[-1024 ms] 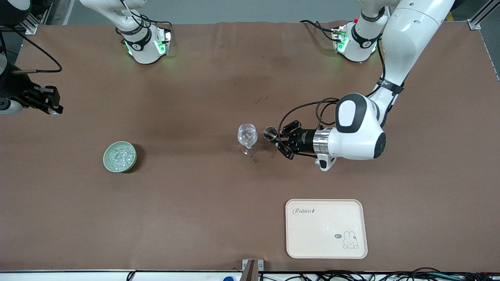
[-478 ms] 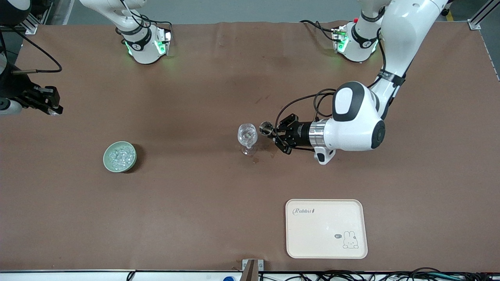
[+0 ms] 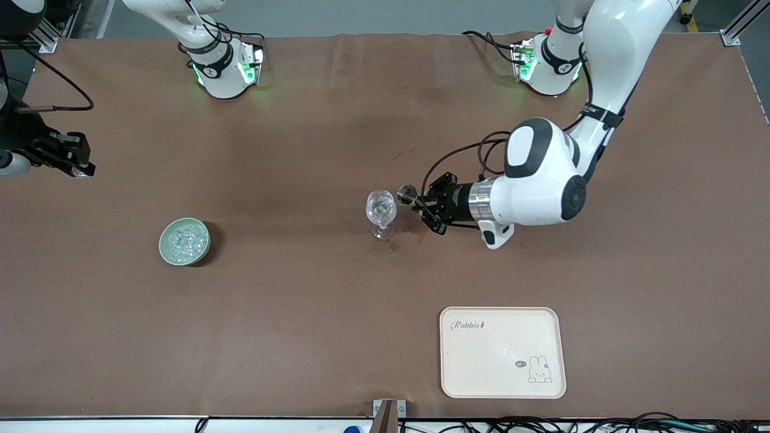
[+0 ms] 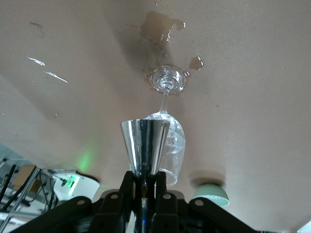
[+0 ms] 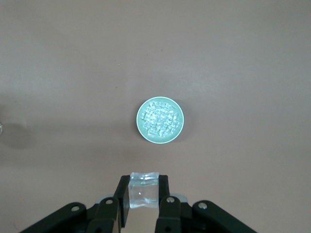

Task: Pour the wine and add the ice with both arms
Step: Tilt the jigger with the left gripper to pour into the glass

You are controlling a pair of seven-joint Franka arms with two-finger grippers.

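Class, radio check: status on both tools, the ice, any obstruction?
Left tool shut on steel jigger beside wine glass. Right tool shut on ice cube. Nothing obstructing.

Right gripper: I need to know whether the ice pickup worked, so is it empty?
No: the right gripper is shut on a clear ice cube, seen over the green bowl of ice.

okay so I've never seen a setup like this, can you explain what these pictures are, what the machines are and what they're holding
Two white robot arms work at a brown table. One picture looks down from across the table; the other two come from cameras on each wrist. On the table stand a stemmed glass, a green bowl of ice and a cream tray. The left gripper holds a small metal cup beside the glass. The right gripper, waiting high over the table's end, pinches an ice cube.
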